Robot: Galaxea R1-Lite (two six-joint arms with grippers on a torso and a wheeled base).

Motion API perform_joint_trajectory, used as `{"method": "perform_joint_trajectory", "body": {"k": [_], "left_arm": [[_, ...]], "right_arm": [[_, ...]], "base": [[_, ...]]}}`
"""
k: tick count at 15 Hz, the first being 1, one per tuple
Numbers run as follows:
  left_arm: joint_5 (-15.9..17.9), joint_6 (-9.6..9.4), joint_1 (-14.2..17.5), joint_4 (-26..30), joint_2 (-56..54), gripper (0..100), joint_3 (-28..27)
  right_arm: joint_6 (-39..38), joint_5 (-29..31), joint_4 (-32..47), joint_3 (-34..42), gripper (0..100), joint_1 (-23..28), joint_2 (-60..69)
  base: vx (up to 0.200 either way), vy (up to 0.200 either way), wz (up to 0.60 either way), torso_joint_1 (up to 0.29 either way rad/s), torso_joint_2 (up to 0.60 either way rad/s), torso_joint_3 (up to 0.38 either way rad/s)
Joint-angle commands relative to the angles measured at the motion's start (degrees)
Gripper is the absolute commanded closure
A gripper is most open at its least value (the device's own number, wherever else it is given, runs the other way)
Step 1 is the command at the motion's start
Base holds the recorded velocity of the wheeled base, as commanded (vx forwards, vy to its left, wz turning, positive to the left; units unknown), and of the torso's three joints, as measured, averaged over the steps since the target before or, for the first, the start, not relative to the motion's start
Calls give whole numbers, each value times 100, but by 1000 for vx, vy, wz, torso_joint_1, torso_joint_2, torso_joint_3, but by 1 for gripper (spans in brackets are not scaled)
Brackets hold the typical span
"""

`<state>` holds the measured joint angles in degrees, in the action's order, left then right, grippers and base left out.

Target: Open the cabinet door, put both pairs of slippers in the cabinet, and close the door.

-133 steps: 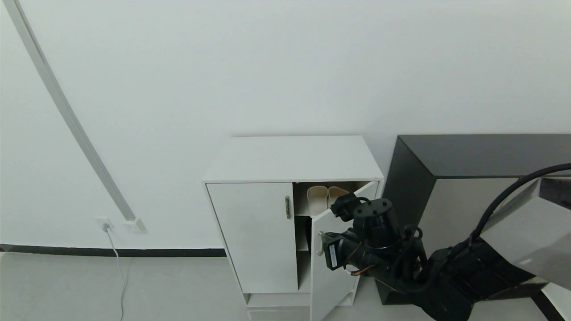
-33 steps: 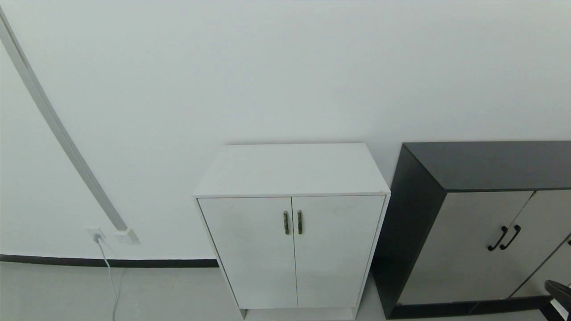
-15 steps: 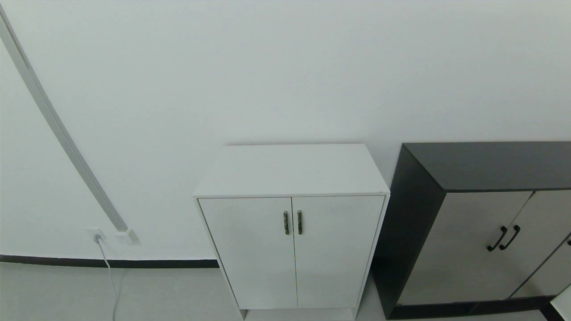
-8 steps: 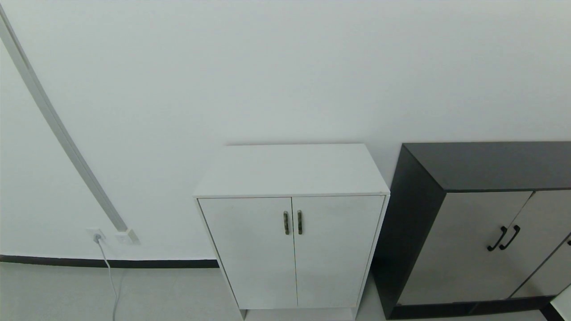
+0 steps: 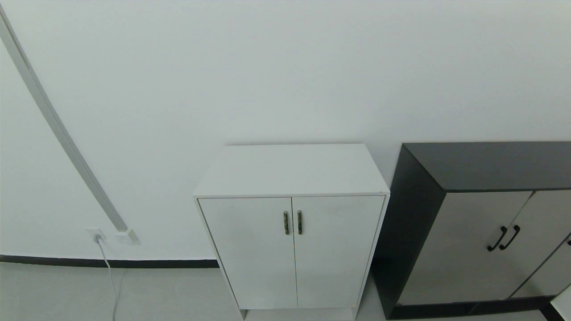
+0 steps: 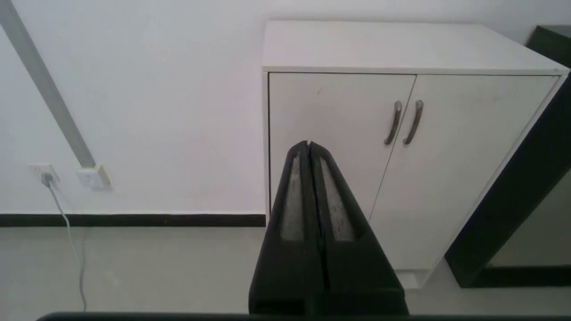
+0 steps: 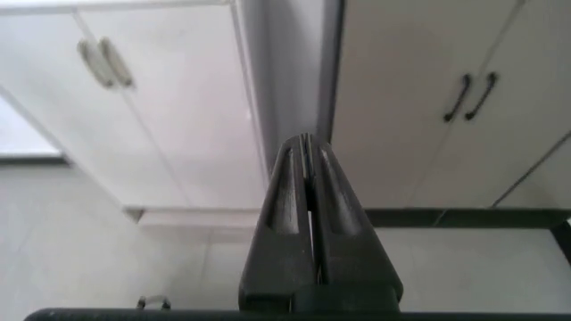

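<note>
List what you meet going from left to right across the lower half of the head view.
In order: wall socket → white cabinet → black cabinet.

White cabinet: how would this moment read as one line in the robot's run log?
white cabinet: doors both shut | left gripper: shut, empty, apart from cabinet | right gripper: shut, empty, apart from cabinet
</note>
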<state>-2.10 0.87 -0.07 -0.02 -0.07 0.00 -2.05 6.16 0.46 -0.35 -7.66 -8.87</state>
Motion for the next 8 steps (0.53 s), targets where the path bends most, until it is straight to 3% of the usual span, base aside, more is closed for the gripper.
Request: {"method": "perform_joint_trajectory", "body": {"k": [1, 5, 8], "left_arm": [[-1, 1, -1, 2, 7, 100, 0], [-1, 1, -1, -6, 7, 100, 0], [-1, 1, -1, 2, 7, 100, 0]], "right_arm": [[-24, 0, -2, 0, 100, 133, 307], [-24, 0, -2, 0, 100, 185, 307], [11, 0, -2, 0, 100, 651, 96]], "base": [[0, 0, 0, 0, 0, 0], [0, 0, 0, 0, 0, 0], [0, 0, 0, 0, 0, 0]]}}
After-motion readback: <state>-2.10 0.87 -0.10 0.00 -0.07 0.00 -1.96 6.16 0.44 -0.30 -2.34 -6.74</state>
